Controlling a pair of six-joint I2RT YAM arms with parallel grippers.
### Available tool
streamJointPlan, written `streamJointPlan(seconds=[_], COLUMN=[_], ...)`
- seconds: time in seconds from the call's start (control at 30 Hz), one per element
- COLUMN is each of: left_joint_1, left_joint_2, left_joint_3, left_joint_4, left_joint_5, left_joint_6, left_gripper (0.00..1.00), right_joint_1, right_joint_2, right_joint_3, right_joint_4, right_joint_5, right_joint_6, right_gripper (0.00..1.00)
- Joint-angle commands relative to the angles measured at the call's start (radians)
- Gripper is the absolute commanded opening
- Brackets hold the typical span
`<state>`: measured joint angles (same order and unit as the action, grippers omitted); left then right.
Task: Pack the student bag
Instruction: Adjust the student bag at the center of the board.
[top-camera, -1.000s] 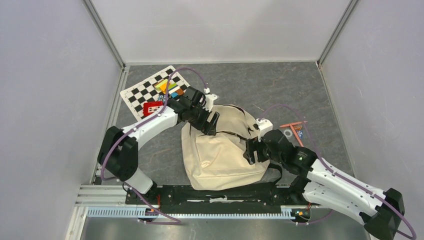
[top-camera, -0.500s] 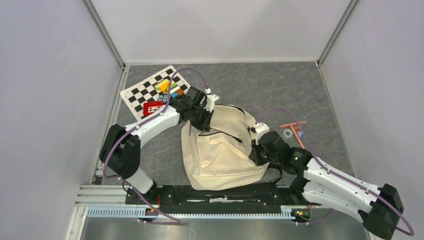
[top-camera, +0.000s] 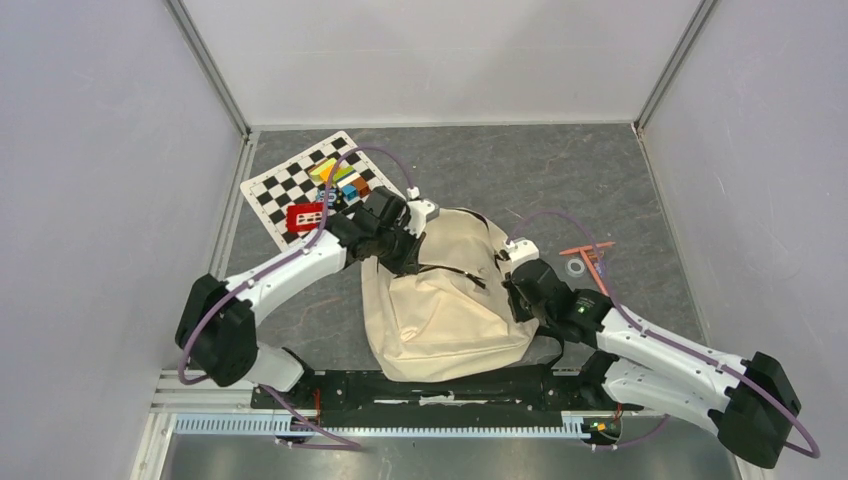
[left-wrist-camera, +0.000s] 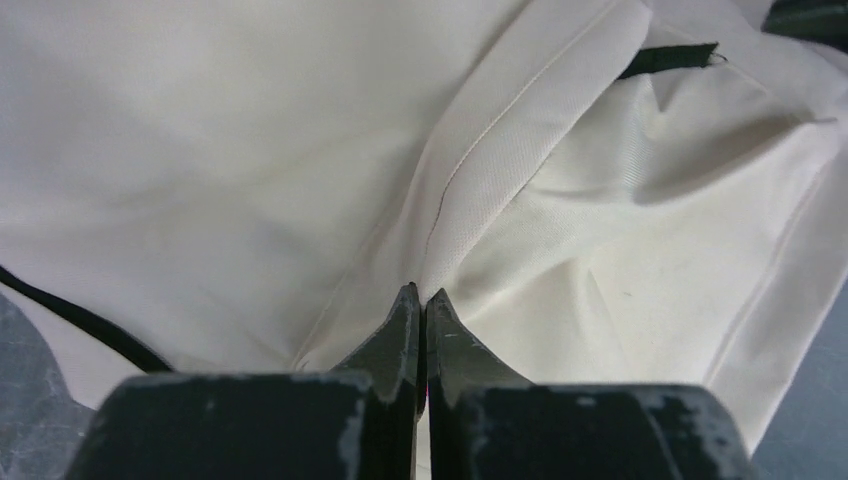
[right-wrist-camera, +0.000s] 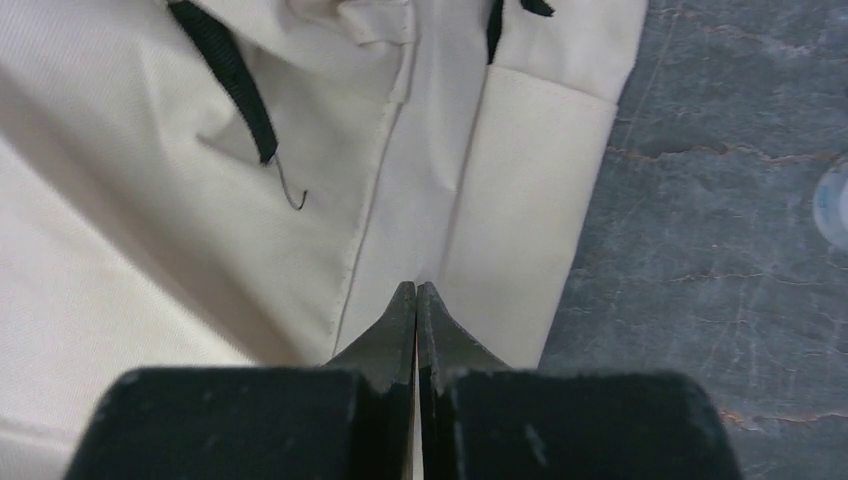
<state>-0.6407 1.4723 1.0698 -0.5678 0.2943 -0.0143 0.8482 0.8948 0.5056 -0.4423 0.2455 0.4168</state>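
Surface: grey mottled table (top-camera: 480, 170), pale walls around.
Student bag (top-camera: 440, 310): I see it lying flat at centre, near the arm bases.
Left gripper (left-wrist-camera: 421, 300): fingers together, pinching a cream fold at the bag's far-left top.
Right gripper (right-wrist-camera: 415, 290): fingers pressed together at its right edge; whether cloth is caught, I cannot tell.
Checkerboard (top-camera: 290, 185): far left.

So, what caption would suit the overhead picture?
Two robot arms, left hand and right hand both pinching a cream backpack on a grey table.
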Motion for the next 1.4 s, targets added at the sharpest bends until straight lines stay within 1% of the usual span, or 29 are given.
streamJointPlan(seconds=[0.0,0.03,0.07,0.13,0.2,0.27,0.3,0.33,0.43,0.6,0.7,0.77,0.83,0.93,1.03,1.07,1.13,1.2,1.27,1.33,1.37], left_joint_1=[-0.030,-0.031,-0.033,-0.033,-0.033,-0.033,-0.033,-0.033,-0.033,-0.033,-0.033,-0.033,-0.033,-0.033,-0.033,-0.033,-0.033,-0.033,-0.033,-0.033,-0.033], left_joint_2=[-0.106,-0.128,-0.147,-0.195,-0.240,-0.259,-0.259,-0.255,-0.239,-0.242,-0.246,-0.247,-0.249,-0.253,-0.255,-0.256,-0.261,-0.264,-0.268,-0.267,-0.268], left_joint_3=[-0.070,-0.090,-0.110,-0.160,-0.211,-0.236,-0.240,-0.242,-0.243,-0.257,-0.264,-0.269,-0.274,-0.281,-0.282,-0.283,-0.284,-0.284,-0.284,-0.284,-0.283], left_joint_4=[-0.025,-0.019,-0.008,0.035,0.077,0.098,0.100,0.098,0.103,0.143,0.158,0.167,0.170,0.172,0.167,0.163,0.161,0.160,0.159,0.160,0.159], left_joint_5=[0.028,0.028,0.030,0.031,0.026,0.024,0.022,0.017,0.006,-0.002,-0.004,-0.006,-0.006,-0.007,-0.010,-0.012,-0.015,-0.020,-0.020,-0.015,-0.004], left_joint_6=[-0.091,-0.115,-0.139,-0.197,-0.249,-0.272,-0.275,-0.275,-0.279,-0.301,-0.310,-0.315,-0.320,-0.322,-0.322,-0.321,-0.320,-0.320,-0.320,-0.320,-0.319], left_gripper=[0.02,0.02,0.02,0.02,0.02,0.02,0.02,0.02,0.02,0.02,0.02,0.02,0.02,0.02,0.02,0.02,0.02,0.02,0.02,0.02,0.02], right_joint_1=[-0.002,-0.003,-0.003,-0.003,-0.004,-0.005,-0.005,-0.004,-0.004,-0.004,-0.005,-0.004,-0.004,-0.004,-0.004,-0.004,-0.005,-0.004,-0.004,-0.005,-0.004], right_joint_2=[0.020,0.021,0.019,0.010,-0.018,-0.056,-0.081,-0.101,-0.178,-0.273,-0.339,-0.381,-0.406,-0.411,-0.392,-0.385,-0.373,-0.368,-0.371,-0.377,-0.378], right_joint_3=[0.102,0.118,0.134,0.153,0.159,0.159,0.156,0.152,0.119,0.027,-0.034,-0.064,-0.082,-0.098,-0.115,-0.121,-0.127,-0.130,-0.133,-0.135,-0.137], right_joint_4=[-0.005,-0.032,-0.059,-0.122,-0.178,-0.236,-0.255,-0.272,-0.287,-0.272,-0.239,-0.236,-0.247,-0.253,-0.223,-0.210,-0.178,-0.150,-0.116,-0.081,-0.065], right_joint_5=[0.111,0.128,0.144,0.164,0.173,0.168,0.158,0.144,0.090,-0.024,-0.097,-0.115,-0.104,-0.097,-0.130,-0.143,-0.157,-0.164,-0.166,-0.152,-0.133], right_joint_6=[-0.021,-0.015,-0.008,0.016,0.052,0.106,0.137,0.168,0.256,0.399,0.486,0.523,0.538,0.545,0.544,0.542,0.535,0.533,0.531,0.526,0.521], right_gripper=[0.01,0.09,0.24,0.42,0.60,0.74,0.80,0.83,0.87,0.86,0.79,0.75,0.74,0.75,0.75,0.72,0.67,0.57,0.44,0.26,0.20])
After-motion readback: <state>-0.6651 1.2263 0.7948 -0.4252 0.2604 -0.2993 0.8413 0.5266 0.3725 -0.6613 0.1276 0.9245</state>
